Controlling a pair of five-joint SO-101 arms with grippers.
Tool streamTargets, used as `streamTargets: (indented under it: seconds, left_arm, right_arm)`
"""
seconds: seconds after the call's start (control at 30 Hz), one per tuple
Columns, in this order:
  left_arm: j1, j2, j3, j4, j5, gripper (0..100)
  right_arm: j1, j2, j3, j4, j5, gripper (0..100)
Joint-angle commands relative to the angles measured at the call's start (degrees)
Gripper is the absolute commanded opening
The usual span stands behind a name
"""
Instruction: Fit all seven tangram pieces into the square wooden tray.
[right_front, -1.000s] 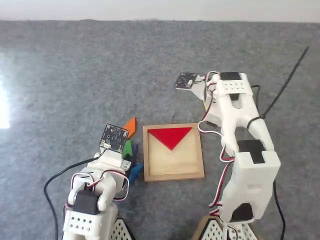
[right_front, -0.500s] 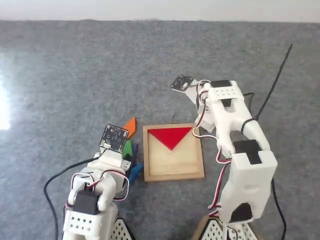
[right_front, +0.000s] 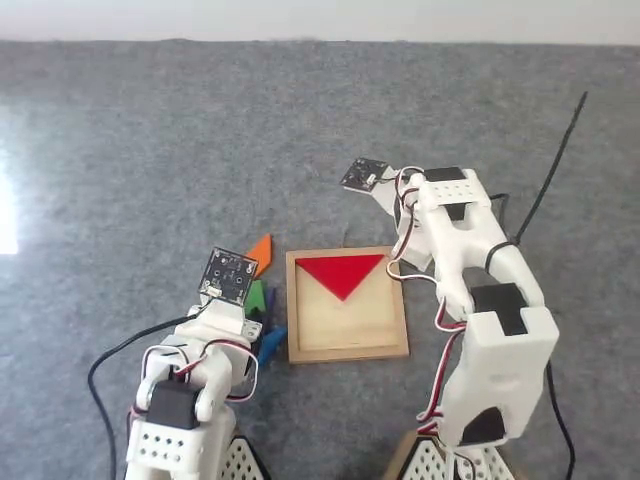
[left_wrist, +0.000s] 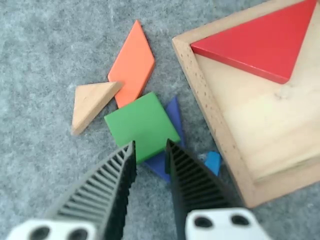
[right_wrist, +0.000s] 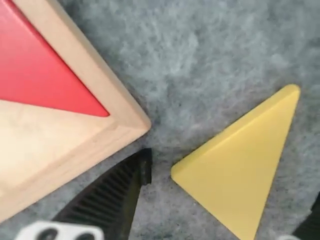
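The square wooden tray (right_front: 346, 345) holds a large red triangle (right_front: 340, 272) along its far side. Left of it lie an orange parallelogram (left_wrist: 132, 65), a bare wood triangle (left_wrist: 90, 102), a green square (left_wrist: 141, 125) resting on a dark blue triangle (left_wrist: 172, 112), and a light blue piece (left_wrist: 212, 161). My left gripper (left_wrist: 150, 147) hovers narrowly open at the green square's near corner. My right gripper (right_wrist: 227, 192) stands wide open, its jaws on either side of a yellow triangle (right_wrist: 240, 170) lying on the cloth just off the tray's corner (right_wrist: 120, 117).
Grey cloth (right_front: 150, 150) covers the whole table, with bare room at the far side and left. The right arm (right_front: 470, 260) hangs over the ground beside the tray's right edge. Cables trail from both arms.
The right arm's wrist has swung slightly left and nearer, toward the tray's far right corner. The left arm and the pieces have kept still.
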Motion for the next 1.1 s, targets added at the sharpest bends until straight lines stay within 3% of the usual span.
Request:
streamTargets:
  seconds: [0.0,0.43,0.97,1.07]
  left_arm:
    - [0.1,-1.2,-0.7,0.3,-0.1,9]
    - [0.1,-1.2,-0.7,0.3,-0.1,9]
    - [0.1,-1.2,-0.7,0.3,-0.1,9]
    - [0.1,-1.2,-0.7,0.3,-0.1,9]
  right_arm:
    - [1.1,-1.0,0.9,-0.6,-0.4,42.9]
    - [1.5,-1.0,1.1,3.0,-0.4,26.8]
    - [8.7,-1.5,0.8,4.3,-2.9,26.2]
    - [7.3,-1.6,0.4,7.9,3.4,26.5]
